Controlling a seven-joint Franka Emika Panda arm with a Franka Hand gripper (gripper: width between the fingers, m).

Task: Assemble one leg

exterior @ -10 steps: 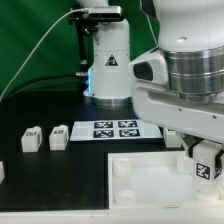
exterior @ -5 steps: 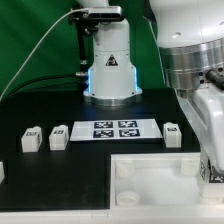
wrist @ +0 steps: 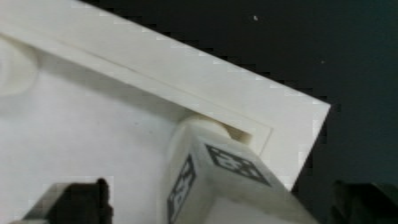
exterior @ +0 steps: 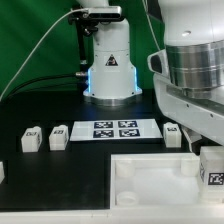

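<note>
A white leg (wrist: 222, 170) with a black-and-white marker stands upright with its end in a corner socket of the large white square part (wrist: 107, 120). In the exterior view the leg (exterior: 213, 172) is at that part's (exterior: 150, 178) corner on the exterior view's right. My gripper (wrist: 222, 205) straddles the leg. Its dark fingers (wrist: 80, 200) stand on either side with a gap showing between each and the leg, so it looks open. In the exterior view the gripper (exterior: 212, 160) is mostly hidden by the arm's wrist.
Two loose legs (exterior: 30, 138) (exterior: 58, 134) lie at the exterior view's left of the marker board (exterior: 110, 129), another (exterior: 172, 133) at its right, one (exterior: 2, 172) at the left edge. The arm's base (exterior: 108, 65) stands behind.
The wrist has swung and turned above the right corner of the square part and back again. The leg has stayed at that corner, its marker now a little lower.
</note>
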